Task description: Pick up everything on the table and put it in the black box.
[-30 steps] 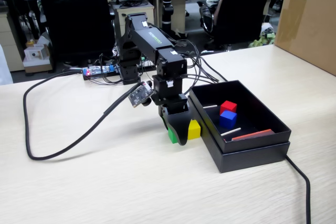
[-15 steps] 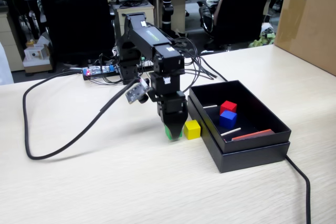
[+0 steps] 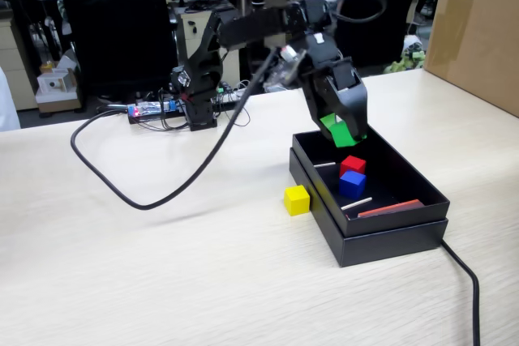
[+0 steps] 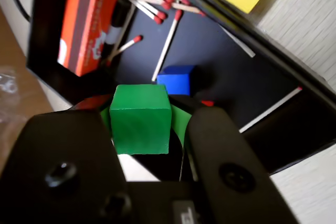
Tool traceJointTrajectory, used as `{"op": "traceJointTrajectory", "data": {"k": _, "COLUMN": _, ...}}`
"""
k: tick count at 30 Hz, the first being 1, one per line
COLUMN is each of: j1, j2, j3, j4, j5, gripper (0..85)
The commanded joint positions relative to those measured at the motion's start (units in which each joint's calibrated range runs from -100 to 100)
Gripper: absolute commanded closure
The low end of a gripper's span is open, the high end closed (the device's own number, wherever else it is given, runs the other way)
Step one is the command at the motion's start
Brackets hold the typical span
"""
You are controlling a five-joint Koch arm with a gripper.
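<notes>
While the end effector [image 3: 345, 131] pinches the green cube [image 4: 140, 119] above the black box [image 3: 422, 186] | risk: dropping onto red cube [image 3: 353, 164] or blue cube [image 3: 352, 185], bouncing out | yellow cube [image 3: 297, 199] on counter [image 3: 162, 265], left of box

Green cube [image 3: 339, 132], plain, tilted, clamped between the jaws of the gripper [image 3: 345, 134], held in the air above the far end of the black box [image 3: 381, 237]; also centre of wrist view [image 4: 140, 119]. Black box: shallow, matte, open, nested in its lid, on the table [image 3: 162, 265] at about 4 o'clock of the fixed view. Red cube [image 3: 353, 165] and blue cube [image 3: 352, 185] inside, touching, blue at 6 o'clock of red. Yellow cube [image 3: 297, 199] on the table, upright, just beside the box's wall at its 9 o'clock.
</notes>
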Motion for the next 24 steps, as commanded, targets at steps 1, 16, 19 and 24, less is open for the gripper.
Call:
{"op": "traceJointTrajectory", "data": {"k": 1, "j1": 0.93, "j2": 1.96, "j3": 5.30, "j4": -0.06, "j5": 0.15, "gripper": 81.1}}
{"op": "traceJointTrajectory", "data": {"k": 16, "j1": 1.22, "j2": 10.11, "j3": 3.76, "j4": -1.79, "j5": 0.44, "gripper": 57.5}}
{"op": "traceJointTrajectory", "data": {"k": 19, "j1": 1.22, "j2": 9.76, "j3": 3.57, "j4": -1.87, "j5": 0.49, "gripper": 54.1}}
{"op": "traceJointTrajectory", "data": {"k": 24, "j1": 1.27, "j2": 5.75, "j3": 1.94, "j4": -1.87, "j5": 0.44, "gripper": 44.6}}
